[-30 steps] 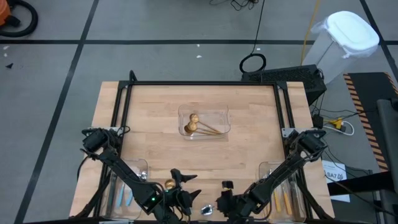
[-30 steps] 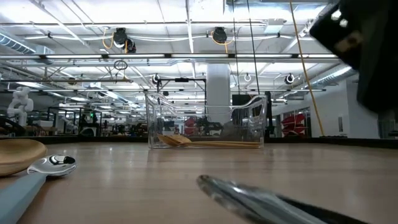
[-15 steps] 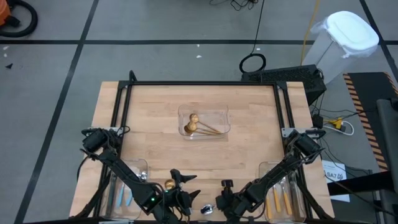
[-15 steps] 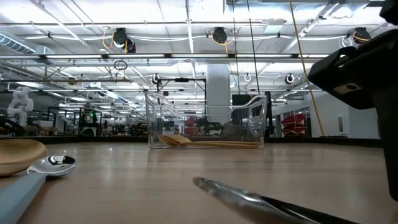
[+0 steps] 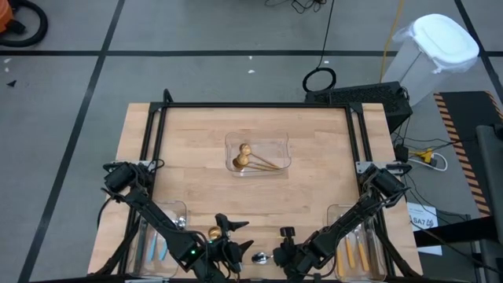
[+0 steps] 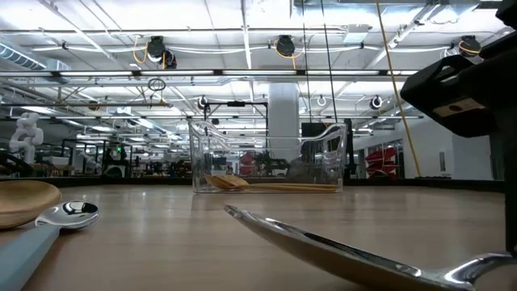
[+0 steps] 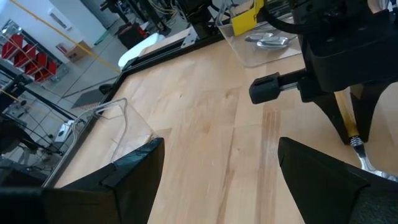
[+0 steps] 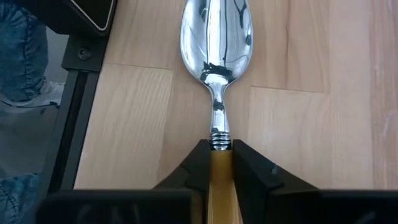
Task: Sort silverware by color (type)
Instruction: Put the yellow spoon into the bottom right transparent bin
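Note:
My right gripper [image 8: 219,158] is shut on a spoon with a silver bowl [image 8: 216,37] and an orange handle, at the table's near edge [image 5: 259,257]. Beside it to the left, my left gripper [image 5: 236,236] stands open over bare wood with nothing between its fingers [image 7: 221,174]. A gold spoon [image 5: 214,233] lies on the table by the left gripper. In the low view a blue-handled spoon [image 6: 48,225] lies flat on the table. My right gripper pinches the orange handle [image 8: 219,167] between its two fingers, right where the handle meets the silver neck. The fingers lie along the spoon, coming from the table's right. The spoon slants, its bowl tip [image 6: 234,212] raised off the wood.
A clear tray [image 5: 257,153] with gold spoons stands mid-table. Another clear tray [image 5: 161,236] with blue-handled spoons sits at the near left, and a third [image 5: 357,244] with orange-handled spoons at the near right. A black frame [image 5: 255,106] runs along the table's far and side edges.
My right gripper has come down and shut on the orange handle. The spoon's bowl end has tipped up from the table and shifted a little toward the left.

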`<act>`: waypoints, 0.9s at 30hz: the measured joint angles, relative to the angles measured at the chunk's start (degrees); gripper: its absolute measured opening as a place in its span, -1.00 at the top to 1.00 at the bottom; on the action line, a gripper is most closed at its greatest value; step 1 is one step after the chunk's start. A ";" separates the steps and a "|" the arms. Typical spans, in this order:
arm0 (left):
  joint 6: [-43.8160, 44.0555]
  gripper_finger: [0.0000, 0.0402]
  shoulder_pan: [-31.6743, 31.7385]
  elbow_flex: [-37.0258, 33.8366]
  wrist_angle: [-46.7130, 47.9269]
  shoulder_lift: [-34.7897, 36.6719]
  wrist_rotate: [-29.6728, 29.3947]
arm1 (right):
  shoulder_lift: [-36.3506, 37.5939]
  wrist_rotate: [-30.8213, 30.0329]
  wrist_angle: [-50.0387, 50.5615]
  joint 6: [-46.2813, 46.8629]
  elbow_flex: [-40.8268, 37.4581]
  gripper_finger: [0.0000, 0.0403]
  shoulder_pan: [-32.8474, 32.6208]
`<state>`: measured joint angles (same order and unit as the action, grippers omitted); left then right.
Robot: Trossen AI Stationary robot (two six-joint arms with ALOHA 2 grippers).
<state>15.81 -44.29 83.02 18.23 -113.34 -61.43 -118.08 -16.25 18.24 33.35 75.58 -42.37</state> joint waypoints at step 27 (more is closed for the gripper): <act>7.57 -0.55 -3.92 0.74 10.99 2.29 -3.19 | 18.52 -13.96 8.07 2.05 -0.21 0.81 -1.06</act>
<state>23.38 -48.21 83.77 29.23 -111.04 -64.62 -99.55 -30.20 26.31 35.39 75.37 -43.43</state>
